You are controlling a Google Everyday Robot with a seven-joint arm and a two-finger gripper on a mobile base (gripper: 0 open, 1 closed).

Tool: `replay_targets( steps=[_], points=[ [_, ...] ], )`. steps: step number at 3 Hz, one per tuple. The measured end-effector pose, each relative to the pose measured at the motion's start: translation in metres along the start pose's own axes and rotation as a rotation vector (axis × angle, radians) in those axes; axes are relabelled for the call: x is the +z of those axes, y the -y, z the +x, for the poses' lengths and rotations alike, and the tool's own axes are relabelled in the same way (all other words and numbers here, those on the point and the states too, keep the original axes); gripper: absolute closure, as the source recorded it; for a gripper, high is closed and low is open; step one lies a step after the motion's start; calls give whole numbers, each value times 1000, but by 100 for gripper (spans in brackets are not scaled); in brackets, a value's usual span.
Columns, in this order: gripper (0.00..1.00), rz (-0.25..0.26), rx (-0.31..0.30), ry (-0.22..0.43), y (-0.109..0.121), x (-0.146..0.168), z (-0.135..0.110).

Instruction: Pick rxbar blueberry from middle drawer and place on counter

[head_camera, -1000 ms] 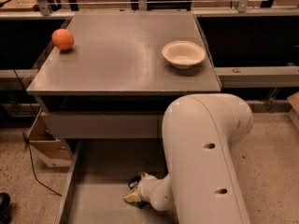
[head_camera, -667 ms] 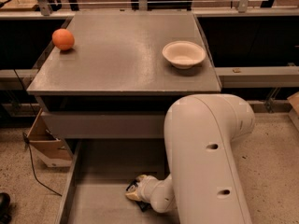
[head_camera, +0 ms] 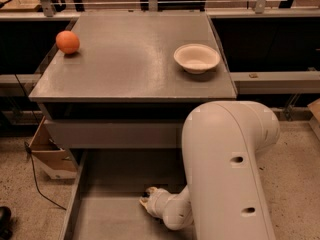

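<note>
The middle drawer [head_camera: 107, 184] is pulled open below the counter [head_camera: 130, 64], showing its flat grey floor and low left wall. My white arm [head_camera: 225, 169] reaches down into it from the right. My gripper [head_camera: 149, 198] is low over the drawer floor near the middle, pointing left. The rxbar blueberry does not show clearly; it is hidden by the gripper and arm. Only a small dark spot shows at the gripper's tip.
An orange ball [head_camera: 67, 42] sits at the counter's left edge. A white bowl [head_camera: 197, 58] stands at its right side. A plain grey drawer front [head_camera: 110, 134] is above the open drawer. A cardboard box [head_camera: 47, 154] stands on the floor at left.
My gripper has shifted a little to the right and nearer the front of the drawer; the arm's big housing moved slightly right with it. Ball and bowl have not moved.
</note>
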State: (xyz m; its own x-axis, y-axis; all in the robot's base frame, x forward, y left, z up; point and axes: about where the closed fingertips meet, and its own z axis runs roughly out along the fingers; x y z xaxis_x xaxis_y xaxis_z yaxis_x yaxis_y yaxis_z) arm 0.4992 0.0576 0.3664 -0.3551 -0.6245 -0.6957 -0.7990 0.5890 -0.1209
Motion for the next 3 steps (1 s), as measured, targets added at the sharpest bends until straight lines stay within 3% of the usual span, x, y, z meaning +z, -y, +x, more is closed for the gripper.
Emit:
replay_targets(
  steps=[2,3],
  points=[
    [100,7,-33,62,-3,-30,-24],
    [100,11,-24,99,8,-62,-39]
  ],
)
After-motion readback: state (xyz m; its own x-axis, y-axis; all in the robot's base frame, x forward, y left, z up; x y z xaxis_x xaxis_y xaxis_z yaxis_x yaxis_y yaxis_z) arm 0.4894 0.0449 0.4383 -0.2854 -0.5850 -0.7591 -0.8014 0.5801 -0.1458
